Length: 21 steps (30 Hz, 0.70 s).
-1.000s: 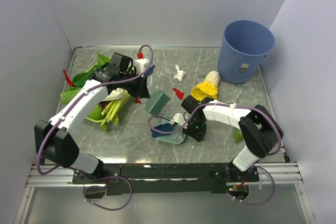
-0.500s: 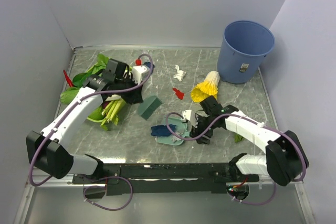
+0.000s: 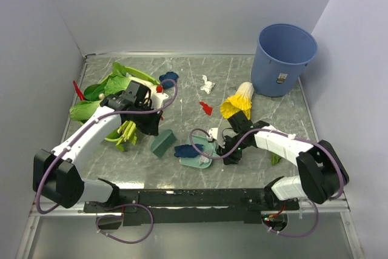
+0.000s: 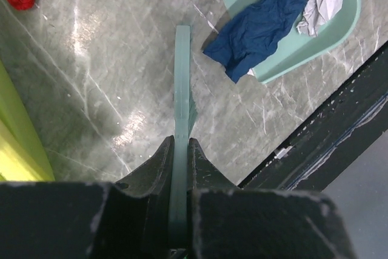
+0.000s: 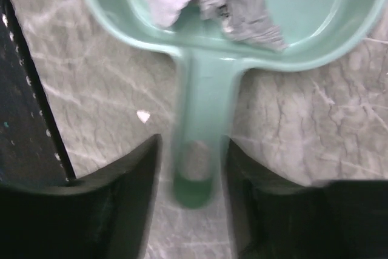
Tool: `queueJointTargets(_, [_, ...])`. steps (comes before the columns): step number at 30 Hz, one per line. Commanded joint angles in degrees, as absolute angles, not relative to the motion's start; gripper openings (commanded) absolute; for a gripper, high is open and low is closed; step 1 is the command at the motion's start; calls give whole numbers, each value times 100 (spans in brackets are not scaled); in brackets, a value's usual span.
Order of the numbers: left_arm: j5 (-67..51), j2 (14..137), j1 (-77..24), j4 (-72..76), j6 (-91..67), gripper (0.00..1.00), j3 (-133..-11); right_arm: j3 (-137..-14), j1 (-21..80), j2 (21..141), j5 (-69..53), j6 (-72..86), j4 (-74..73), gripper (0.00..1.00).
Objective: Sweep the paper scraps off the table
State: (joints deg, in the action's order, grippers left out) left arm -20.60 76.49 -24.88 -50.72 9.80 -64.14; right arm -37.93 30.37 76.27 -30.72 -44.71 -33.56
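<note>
The green brush (image 3: 163, 142), clamped in the left fingers (image 4: 159, 165), is drawn nearer the dustpan (image 3: 197, 163) than half a second ago. The pan's handle (image 5: 203, 119) is straddled by the spread right fingers (image 5: 130, 180), and a blue paper scrap (image 4: 260, 25) is lodged at its mouth.

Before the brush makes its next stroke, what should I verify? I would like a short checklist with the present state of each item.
1. Left gripper shut on the brush: ok.
2. Right gripper gripping the dustpan handle: handle lies between the fingers, firm grip cannot tell (blurred).
3. Dark blue scrap between brush and dustpan: ok.
4. Dark blue scrap fully inside the dustpan: not ok, one end lies over the lip.
5. Table free of other scraps: not ok, red scrap and white scrap lie beyond the dustpan.
</note>
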Motion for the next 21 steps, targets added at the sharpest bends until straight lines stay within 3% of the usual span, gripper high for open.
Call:
queueJointTargets(1, [-2302,7813,-2505,-5264,1099,1,-6661,-4227,3067,7866,-3261,-4175,-3199,41])
queueJointTargets(5, [-2890,7954,-2575,-5212,1108,1,-6978,-4254,3102,7665,-3164,-4131,-3339,25])
queueJointTargets(11, [-3269,8270,-2970,-5072,949,1,-7487,-4570,3260,7751,-2760,-4052,-3726,12])
queueJointTargets(17, [-3340,8718,-3374,-4852,773,1,-7777,-4790,3331,7928,-2733,-3841,-3920,9])
queueJointTargets(21, [-2604,8868,-3410,-4852,765,1,-8094,-4668,3331,7858,-2698,-3788,-3885,7])
